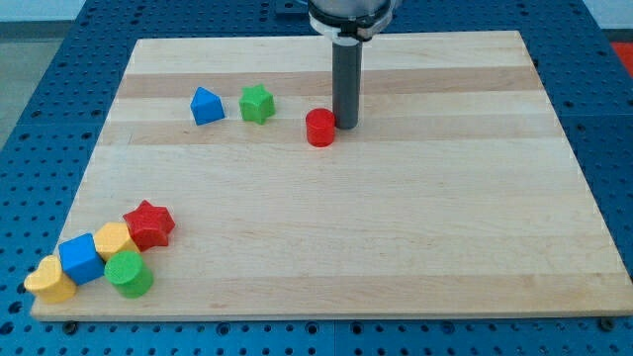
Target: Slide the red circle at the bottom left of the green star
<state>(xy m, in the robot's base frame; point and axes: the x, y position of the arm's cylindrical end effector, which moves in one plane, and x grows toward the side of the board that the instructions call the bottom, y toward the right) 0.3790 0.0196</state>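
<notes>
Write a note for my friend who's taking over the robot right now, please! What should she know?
No claw here, just a rod. My tip sits right beside the red circle, on its right in the view, touching or nearly so.
The green star is up and to the left of the red circle, with a clear gap between them. A blue block sits just left of the star.
Done: tip is lined up behind the circle.
Left: push the circle leftward until it rests at the star's bottom left.
Leave the cluster at the board's bottom left corner alone.
</notes>
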